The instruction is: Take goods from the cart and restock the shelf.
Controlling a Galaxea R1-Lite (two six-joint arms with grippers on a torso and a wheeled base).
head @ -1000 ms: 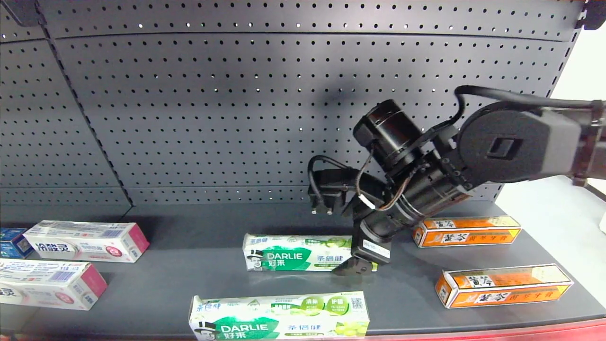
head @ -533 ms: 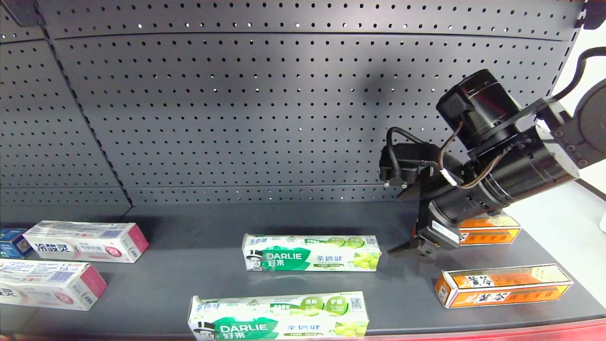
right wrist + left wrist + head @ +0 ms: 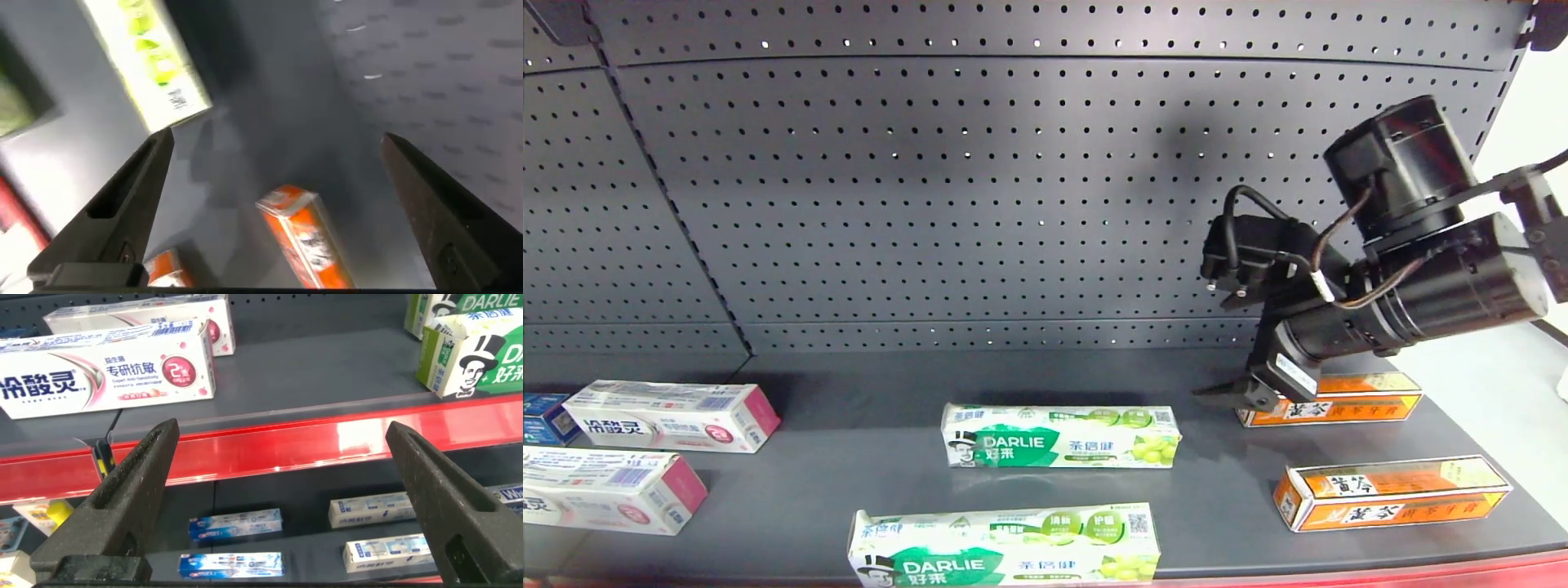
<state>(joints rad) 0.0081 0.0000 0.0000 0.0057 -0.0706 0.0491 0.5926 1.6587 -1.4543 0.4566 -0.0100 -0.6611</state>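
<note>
We see right hand [image 3: 1229,396] spread, empty, above grey shelf [image 3: 866,441] between rear green toothpaste box [image 3: 1058,437] and rear orange box [image 3: 1364,398], pegboard [image 3: 931,204] behind. Left hand [image 3: 282,425] spread too, facing red edge [image 3: 270,449]; seemingly more boxes [image 3: 237,525] below.

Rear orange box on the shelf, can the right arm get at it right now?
Probably yes: the right gripper hangs close above the rear orange box, at its end, jaws open, with nothing in between.

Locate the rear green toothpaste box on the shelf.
In the head view, the rear green toothpaste box lies flat at the middle of the shelf, behind the front green box and to the left of the rear orange box.
</note>
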